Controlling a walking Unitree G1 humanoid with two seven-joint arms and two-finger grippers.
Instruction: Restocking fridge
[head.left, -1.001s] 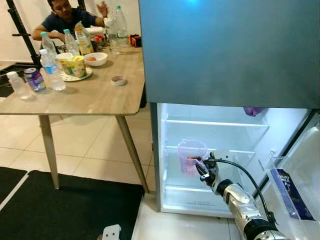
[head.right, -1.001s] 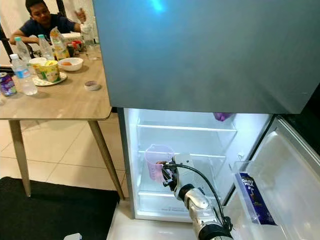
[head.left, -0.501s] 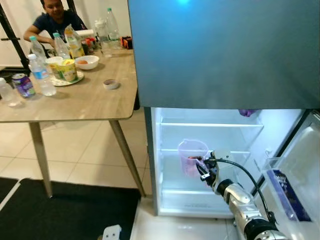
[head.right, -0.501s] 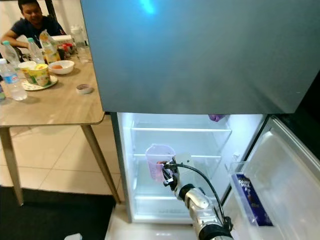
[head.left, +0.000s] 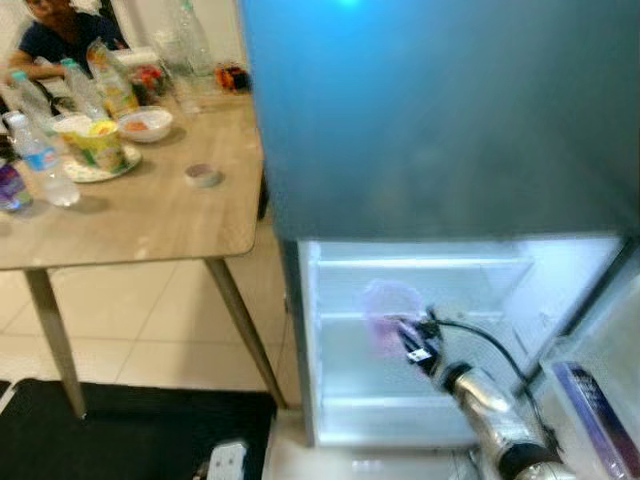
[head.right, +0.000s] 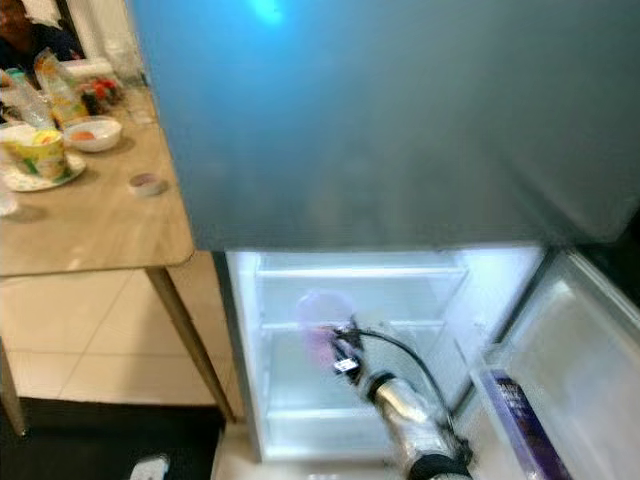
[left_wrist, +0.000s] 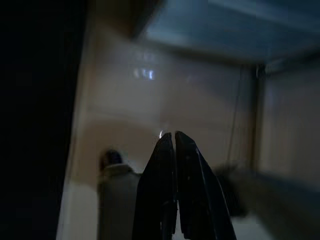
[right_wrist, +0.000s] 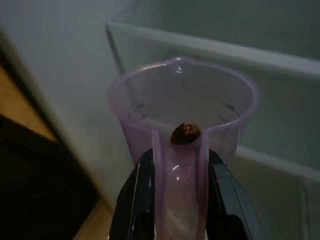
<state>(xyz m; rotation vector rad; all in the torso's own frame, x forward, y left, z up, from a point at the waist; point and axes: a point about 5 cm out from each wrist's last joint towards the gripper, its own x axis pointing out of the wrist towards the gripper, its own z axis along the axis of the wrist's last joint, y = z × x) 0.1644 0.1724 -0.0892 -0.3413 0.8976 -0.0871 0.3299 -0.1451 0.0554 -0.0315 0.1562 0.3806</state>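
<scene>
1. Right wrist view gives the close look that the head cameras blur: the right tool (right_wrist: 176, 200) has its two black fingers (right_wrist: 137, 200) clamped on the handle of a translucent purple jug (right_wrist: 182, 115), one finger on each side of the handle.
2. The same view shows the jug standing upright, open mouth up, its small pouring lip on the far rim pointing away from the wrist toward the fridge's inner wall, its handle pointing back at the wrist. A small dark brown lump sits at the rim where the handle joins.
3. The eye views, smeared by motion, place it in the room: the jug (head.left: 390, 310) is inside the lit lower compartment of the open fridge (head.left: 440, 120), at the level of the middle shelf (head.left: 480, 325), with the silver right arm reaching in from below.
4. They also show a blue carton (head.left: 595, 410) in the door rack at the right.
5. To the left stands a wooden worktop (head.left: 150, 215) carrying bottles and bowls, with a seated person (head.left: 55, 35) at its far end.
6. Left wrist view is dark; the left tool (left_wrist: 174, 145) has its fingertips pressed together, holding nothing.
</scene>
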